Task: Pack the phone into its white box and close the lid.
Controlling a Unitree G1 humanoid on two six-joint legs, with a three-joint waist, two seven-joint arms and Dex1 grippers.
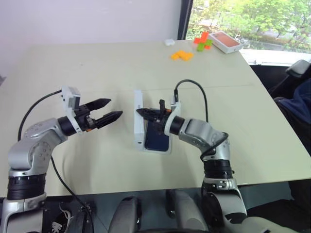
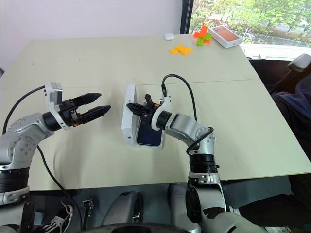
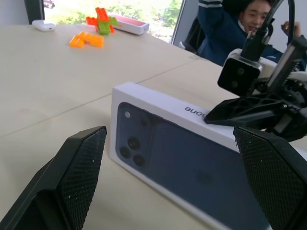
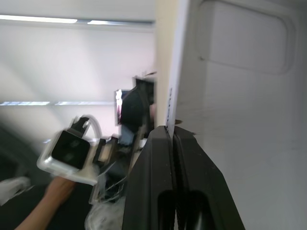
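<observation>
The lid point(image 1: 138, 118) stands upright on one long edge in the middle of the table. Its printed phone face point(image 3: 192, 167) is turned toward my left gripper. My right gripper point(image 1: 139, 112) is shut on the lid's upper wall, its fingers point(image 4: 158, 163) pinching the thin edge with the pale inside point(image 4: 240, 105) beside them. Just to the right of the lid lies the white box point(image 1: 156, 151) with the dark blue phone point(image 1: 156, 140) in it, partly hidden by my right wrist. My left gripper point(image 1: 115, 108) hangs open a short way left of the lid, touching nothing.
At the far right corner of the table point(image 1: 73, 160) lie an orange-topped box point(image 1: 225, 41), orange and green blocks point(image 1: 182, 55) and a small white object point(image 1: 169, 42). A person point(image 3: 230, 28) sits past the table's right edge.
</observation>
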